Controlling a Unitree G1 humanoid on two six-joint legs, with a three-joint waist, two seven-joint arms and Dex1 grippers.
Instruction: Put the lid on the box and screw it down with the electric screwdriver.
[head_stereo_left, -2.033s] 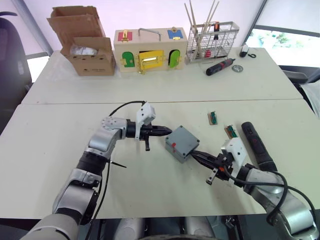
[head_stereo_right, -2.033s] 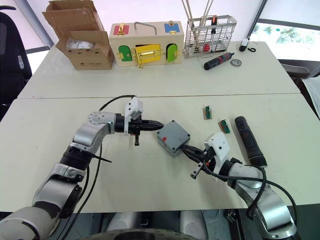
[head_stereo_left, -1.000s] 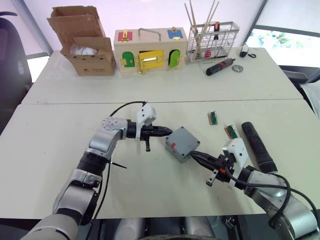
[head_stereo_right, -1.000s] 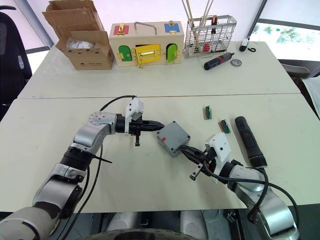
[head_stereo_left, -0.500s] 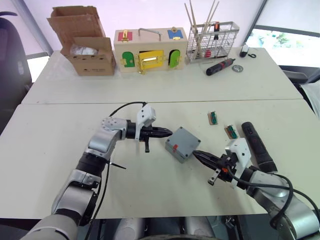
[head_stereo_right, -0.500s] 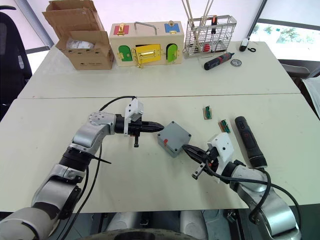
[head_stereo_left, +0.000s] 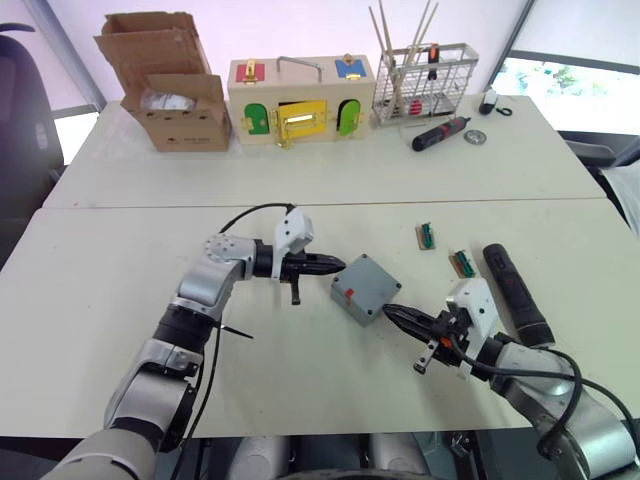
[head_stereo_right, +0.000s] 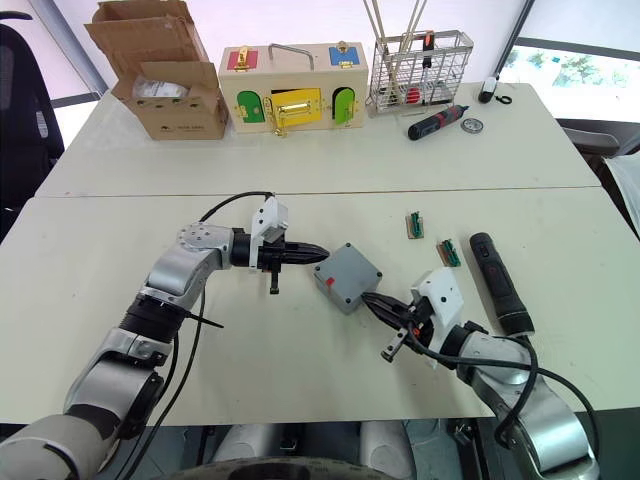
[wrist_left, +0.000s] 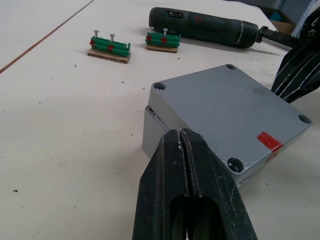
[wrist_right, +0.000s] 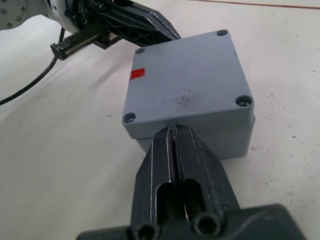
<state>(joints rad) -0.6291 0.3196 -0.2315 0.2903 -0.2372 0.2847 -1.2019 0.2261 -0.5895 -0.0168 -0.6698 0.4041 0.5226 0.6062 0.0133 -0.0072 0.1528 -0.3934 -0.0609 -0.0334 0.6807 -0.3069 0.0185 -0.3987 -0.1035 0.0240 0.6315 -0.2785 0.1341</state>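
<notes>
My left hand (head_stereo_left: 337, 264) is clenched on nothing, its tip against the box's (head_stereo_left: 356, 302) edge at about 10 o'clock. My right hand (head_stereo_right: 371, 299) is clenched and empty too, tip pressed to the box's near side at roughly 5 o'clock, so the two hands pinch the box between them. The lid (wrist_right: 185, 84) already sits on the box, though the left wrist view shows a slight offset at one corner, so I judge it not quite squared. All four corner holes look empty. Out at 3 o'clock from the box, the electric screwdriver (head_stereo_left: 515, 292) lies untouched on the surface (head_stereo_left: 90, 280), with two green screw holders (wrist_left: 109, 46) between. Left to do: square the lid, fetch the driver, drive the screws.
</notes>
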